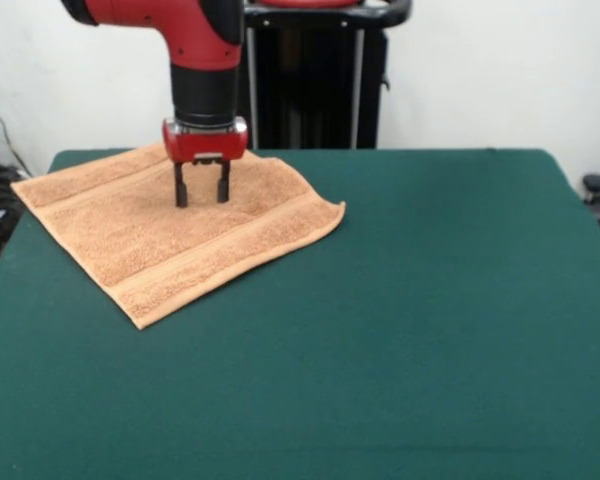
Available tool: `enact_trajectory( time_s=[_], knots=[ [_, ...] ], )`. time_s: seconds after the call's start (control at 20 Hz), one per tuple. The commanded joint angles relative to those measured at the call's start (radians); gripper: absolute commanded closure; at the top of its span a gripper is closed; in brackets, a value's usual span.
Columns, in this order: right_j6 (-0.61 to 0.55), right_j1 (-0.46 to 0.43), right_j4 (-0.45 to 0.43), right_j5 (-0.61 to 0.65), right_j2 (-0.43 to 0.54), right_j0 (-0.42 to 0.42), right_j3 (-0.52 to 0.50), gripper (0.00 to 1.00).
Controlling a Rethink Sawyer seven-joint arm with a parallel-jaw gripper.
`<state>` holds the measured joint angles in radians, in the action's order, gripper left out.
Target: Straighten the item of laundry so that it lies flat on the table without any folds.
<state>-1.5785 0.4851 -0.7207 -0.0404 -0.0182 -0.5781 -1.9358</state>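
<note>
The tan-orange terry towel (pixel 170 228) lies spread on the dark green table (pixel 400 320) at the left side of the front view, turned at an angle, with a border band near the left far edge and another near the right front edge. Its right corner (pixel 335 210) curls up slightly. My gripper (pixel 201 197) hangs from the red and black arm over the towel's far middle, its two black fingers (pixel 181 190) apart and pointing down, tips at or just above the cloth. Nothing is held.
The robot's black pedestal (pixel 315 80) stands behind the table's far edge. The towel's left corner (pixel 20 185) reaches the table's left edge. Dark gear sits beyond the table at far left and far right.
</note>
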Motion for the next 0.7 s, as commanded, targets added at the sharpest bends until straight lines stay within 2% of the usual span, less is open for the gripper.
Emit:
enact_trajectory(
  time_s=[0.05,0.3,0.7],
  knots=[
    [-0.223,-0.286,0.096,-0.128,-0.011,0.064,0.159,0.00],
    [-0.223,-0.314,0.157,-0.132,-0.007,0.096,0.177,0.00],
    [-0.212,-0.288,0.228,-0.107,-0.005,0.145,0.177,0.00]
  ],
)
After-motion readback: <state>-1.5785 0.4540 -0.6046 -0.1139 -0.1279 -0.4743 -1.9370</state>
